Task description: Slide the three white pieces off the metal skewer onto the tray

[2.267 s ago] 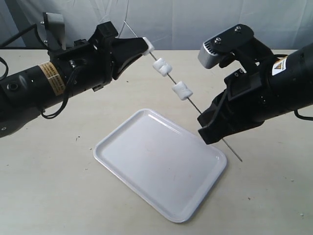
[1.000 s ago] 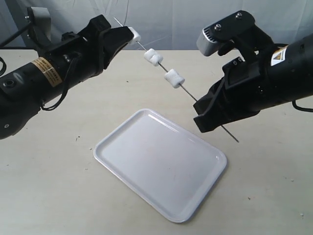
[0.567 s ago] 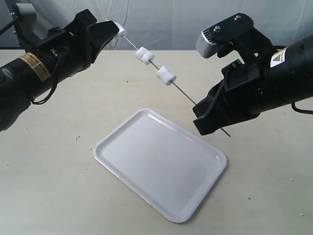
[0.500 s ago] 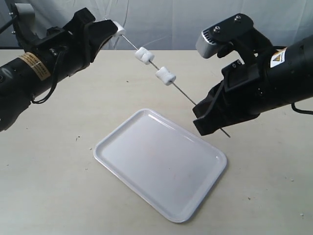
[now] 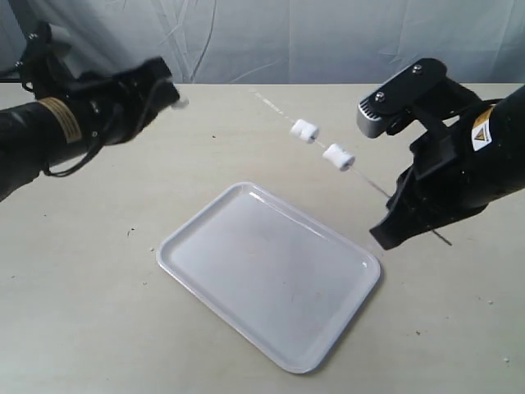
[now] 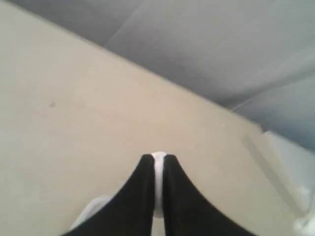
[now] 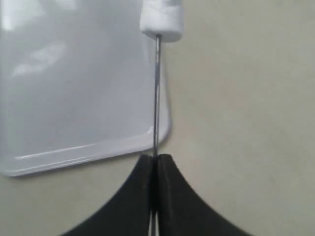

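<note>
Right pincer (image 5: 384, 236), near the table (image 5: 82, 312) right edge, is clamped on the metal skewer (image 7: 157, 98); two white pieces (image 5: 337, 157) sit threaded ahead of it. Left pincer (image 5: 174, 97), toward the far-left corner, grips the third white piece (image 6: 158, 187), off the skewer. The tray (image 5: 246, 279) lies mid-table.

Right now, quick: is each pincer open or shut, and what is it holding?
Left pincer: shut on one white piece.
Right pincer: shut on the metal skewer.
</note>
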`<state>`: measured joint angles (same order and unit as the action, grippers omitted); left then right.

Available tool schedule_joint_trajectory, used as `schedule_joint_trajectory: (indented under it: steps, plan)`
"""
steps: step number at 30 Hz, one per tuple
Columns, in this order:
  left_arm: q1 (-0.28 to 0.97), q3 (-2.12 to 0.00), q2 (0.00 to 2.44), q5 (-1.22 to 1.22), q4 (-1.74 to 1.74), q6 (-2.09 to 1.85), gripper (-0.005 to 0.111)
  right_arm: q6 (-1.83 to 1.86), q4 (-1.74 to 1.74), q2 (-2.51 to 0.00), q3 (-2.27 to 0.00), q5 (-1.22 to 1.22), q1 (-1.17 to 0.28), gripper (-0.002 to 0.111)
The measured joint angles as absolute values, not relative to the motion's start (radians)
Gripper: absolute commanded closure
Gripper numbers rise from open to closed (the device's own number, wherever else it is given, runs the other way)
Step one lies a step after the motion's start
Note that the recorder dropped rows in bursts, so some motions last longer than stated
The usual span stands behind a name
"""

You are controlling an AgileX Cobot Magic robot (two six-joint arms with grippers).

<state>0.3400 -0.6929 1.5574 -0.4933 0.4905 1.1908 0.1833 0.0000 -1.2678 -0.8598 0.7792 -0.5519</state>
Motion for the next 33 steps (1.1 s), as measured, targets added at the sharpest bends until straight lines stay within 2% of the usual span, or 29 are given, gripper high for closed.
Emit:
schedule_joint_trajectory:
  steps: [3,7,11,13,16,24,30,33]
  plan:
    - [0.340,-0.686,1.560,-0.418,0.764,1.396,0.107,0.070,-0.125,-1.268,-0.860,0.758,-0.552,0.109]
    - [0.340,-0.686,1.597,-0.579,1.095,1.703,0.105,0.034,-0.145,-1.268,-0.860,0.725,-0.552,0.109]
    - [0.340,-0.686,1.667,-0.766,1.186,1.800,0.091,0.031,-0.145,-1.268,-0.860,0.718,-0.552,0.109]
    - [0.340,-0.686,1.702,-0.787,1.202,1.813,0.081,0.031,-0.145,-1.268,-0.860,0.718,-0.552,0.109]
    - [0.340,-0.686,1.752,-0.798,1.209,1.820,0.073,0.031,-0.145,-1.268,-0.860,0.718,-0.552,0.109]
    - [0.340,-0.686,1.779,-0.909,0.985,1.716,0.074,0.087,-0.041,-1.268,-0.860,0.686,-0.552,0.109]
    - [0.340,-0.699,1.779,-1.050,0.867,1.671,0.090,0.157,0.076,-1.293,-0.860,0.665,-0.552,0.109]
    - [0.340,-0.713,1.779,-1.054,0.849,1.641,0.092,0.199,0.140,-1.300,-0.860,0.664,-0.552,0.109]
